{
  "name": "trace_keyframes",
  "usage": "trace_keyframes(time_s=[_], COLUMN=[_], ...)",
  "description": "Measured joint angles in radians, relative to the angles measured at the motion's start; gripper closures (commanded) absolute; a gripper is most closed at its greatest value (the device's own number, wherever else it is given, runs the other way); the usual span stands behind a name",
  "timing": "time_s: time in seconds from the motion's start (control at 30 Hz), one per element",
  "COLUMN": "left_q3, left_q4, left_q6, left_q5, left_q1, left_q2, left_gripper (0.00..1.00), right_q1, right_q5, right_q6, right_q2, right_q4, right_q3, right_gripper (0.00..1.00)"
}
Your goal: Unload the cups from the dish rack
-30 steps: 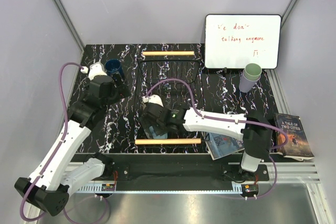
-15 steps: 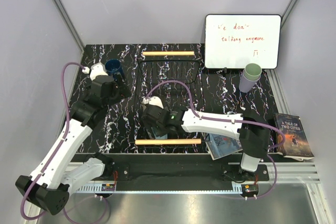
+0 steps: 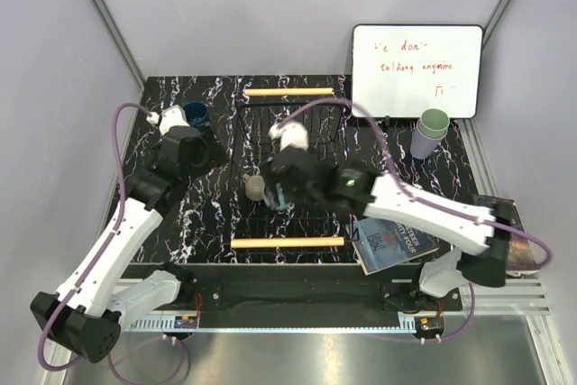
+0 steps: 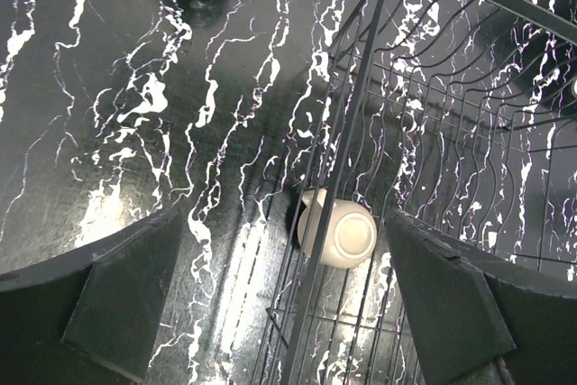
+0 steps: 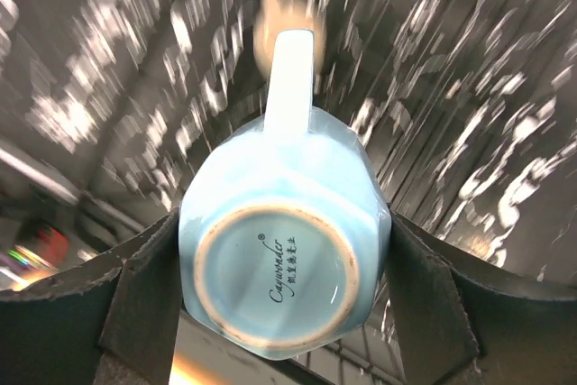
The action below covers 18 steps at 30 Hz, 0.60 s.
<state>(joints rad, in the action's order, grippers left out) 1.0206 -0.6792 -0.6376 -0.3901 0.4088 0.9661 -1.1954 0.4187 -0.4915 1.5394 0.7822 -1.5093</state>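
Now R gripper (image 5: 284, 290) clamps light blue mug (image 5: 279, 259) over dish rack (image 3: 288, 242).
L gripper (image 4: 288, 313) fingers apart; next you set mug down outside rack.

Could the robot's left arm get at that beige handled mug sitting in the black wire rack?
Probably yes. The left gripper hangs open above the beige handled mug, which sits just inside the black wire rack's left wall. That wall's top wire could crowd one finger.
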Motion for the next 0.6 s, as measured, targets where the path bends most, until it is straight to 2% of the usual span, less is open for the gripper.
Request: trace_keyframes(time_s=[0.13, 0.33, 0.43, 0.57, 0.6], left_q3=[0.000, -0.066, -0.125, -0.171, -0.181], left_q4=[0.031, 0.210, 0.333, 0.520, 0.573], left_q6=[-0.003, -0.028, -0.051, -0.099, -0.114], left_q5=[0.027, 0.149, 0.243, 0.407, 0.447], left_q1=[0.000, 0.000, 0.000, 0.000, 0.000], left_q2=[0.009, -0.055, -0.106, -0.115, -0.111], left_gripper=[0.01, 0.01, 0.01, 0.01, 0.01], right_q1=[0.119, 0.498, 0.636, 0.668, 0.667], right_q5=[0.009, -0.176, -0.367, -0.653, -0.686], right_q6=[0.027, -0.018, -0.099, -0.239, -0.259], right_q2=[-0.167, -0.508, -0.546, -0.466, -0.453], right_q4=[-0.071, -0.377, -0.528, -0.815, -0.851], right_q3=[-0.002, 0.336, 0.455, 0.578, 0.592], right_gripper=[1.00, 1.00, 1.00, 1.00, 1.00])
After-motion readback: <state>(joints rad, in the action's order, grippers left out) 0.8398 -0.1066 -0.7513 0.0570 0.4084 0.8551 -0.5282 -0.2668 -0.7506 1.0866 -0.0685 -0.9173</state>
